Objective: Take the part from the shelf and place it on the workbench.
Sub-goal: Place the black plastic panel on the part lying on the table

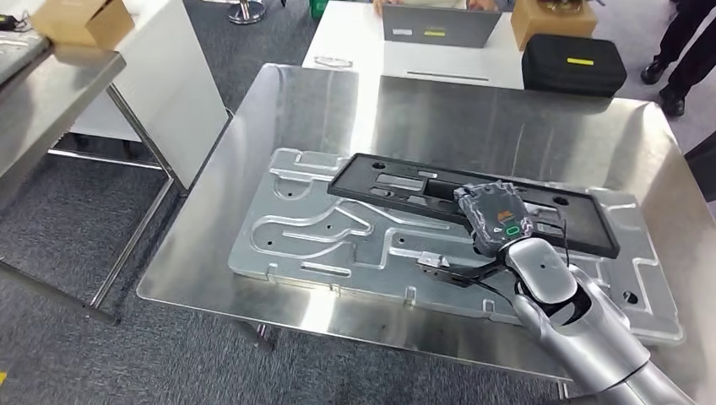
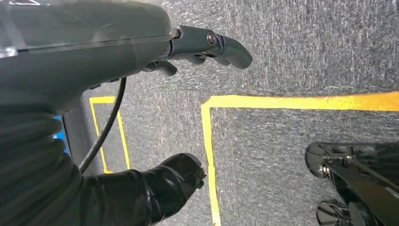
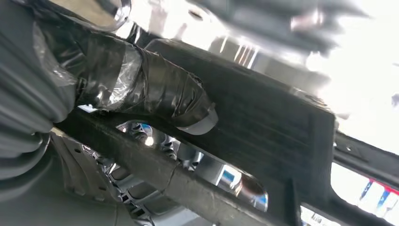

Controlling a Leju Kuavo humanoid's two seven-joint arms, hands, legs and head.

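1. One right hand [image 1: 494,218] has its fingers [image 3: 155,89] wrapped over the black part [image 1: 439,198], grasping it.
2. That part is held just above a silver stamped plate [image 1: 321,232], toward the tabletop [image 1: 473,118] right edge.
3. Left hand [image 2: 207,47] hangs above grey floor [image 2: 291,56], fingers loosely apart, holding nothing.
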